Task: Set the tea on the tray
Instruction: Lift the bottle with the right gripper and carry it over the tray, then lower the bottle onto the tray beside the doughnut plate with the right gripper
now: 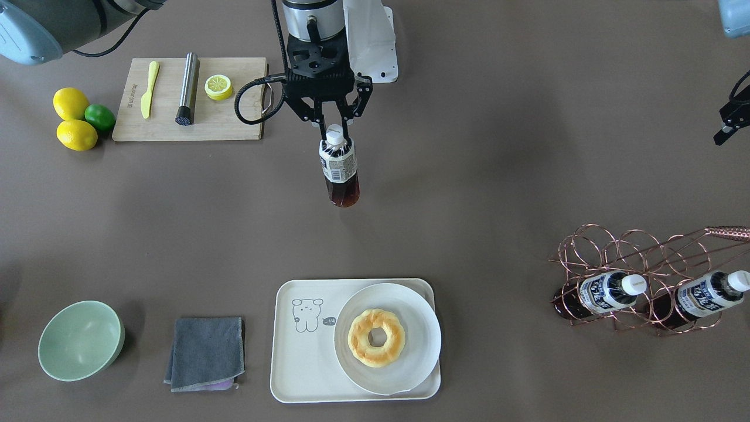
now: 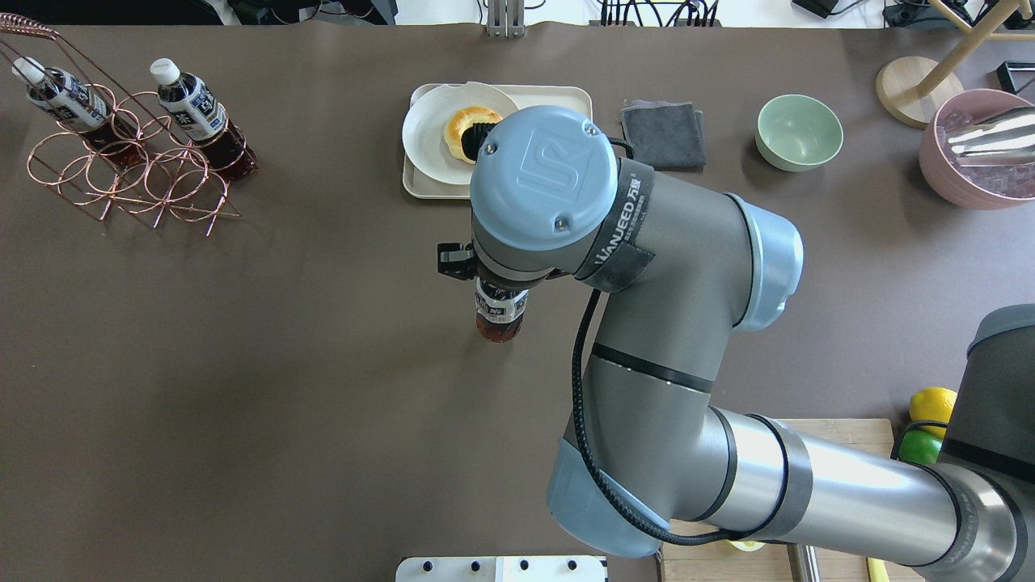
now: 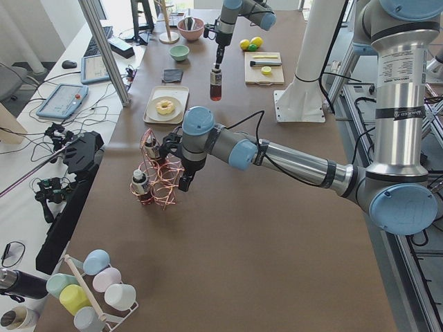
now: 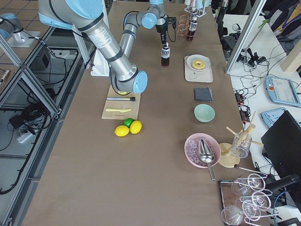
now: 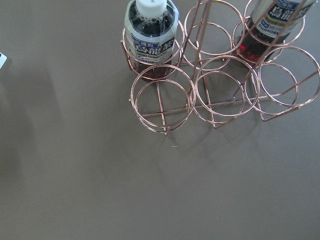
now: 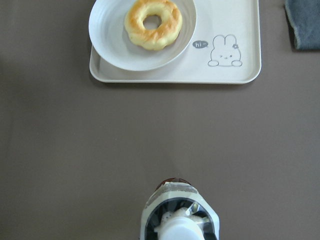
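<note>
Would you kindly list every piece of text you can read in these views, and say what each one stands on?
"hi": speech bubble on the tray.
"UR": right arm's joint cap.
"WANJEED": strap on that arm.
"SUNTORY": racked bottle, on its label.
Too small to read: the label of the held tea, the engraving on the cutting board.

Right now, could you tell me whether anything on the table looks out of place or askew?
Yes: the round white plate with the doughnut rides over the rim of the cream tray at one end instead of lying flat inside it. The tea bottle hangs upright in the right gripper; nothing is spilled.
</note>
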